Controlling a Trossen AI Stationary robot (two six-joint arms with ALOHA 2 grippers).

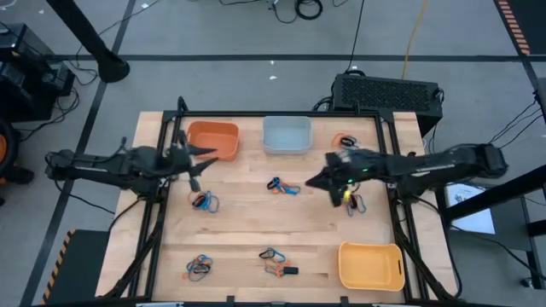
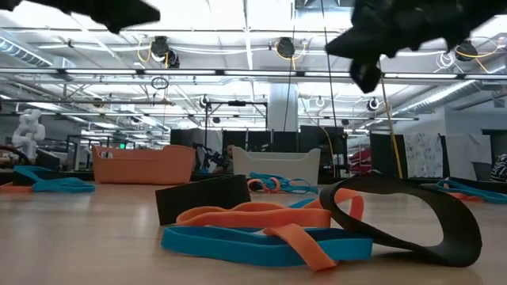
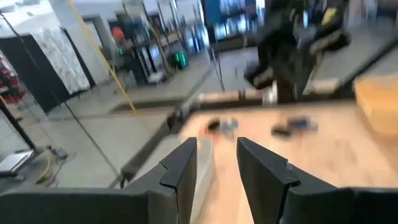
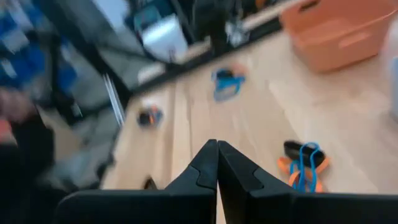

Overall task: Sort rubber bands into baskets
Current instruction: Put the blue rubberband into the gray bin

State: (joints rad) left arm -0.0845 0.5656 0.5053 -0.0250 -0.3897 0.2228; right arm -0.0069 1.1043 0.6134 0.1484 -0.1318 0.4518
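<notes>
Three baskets stand on the wooden table: an orange one (image 1: pixel 212 139) and a pale blue-grey one (image 1: pixel 287 134) at the far edge, a yellow one (image 1: pixel 371 264) at the near right corner. Rubber bands in orange, blue and black lie in small heaps (image 1: pixel 205 201) (image 1: pixel 283 187) (image 1: pixel 273 260) (image 1: pixel 199 268) on the boards. My left gripper (image 1: pixel 200 166) (image 3: pixel 216 146) hovers open by the orange basket, nothing between its fingers. My right gripper (image 1: pixel 311 182) (image 4: pixel 217 144) is shut and empty, raised above the table right of the middle heap.
Two more heaps of bands (image 1: pixel 345 141) (image 1: pixel 351 200) lie under the right arm. A black metal frame (image 1: pixel 167 136) runs round the table's far and side edges. Bare boards lie between the heaps in the table's middle and along the near edge.
</notes>
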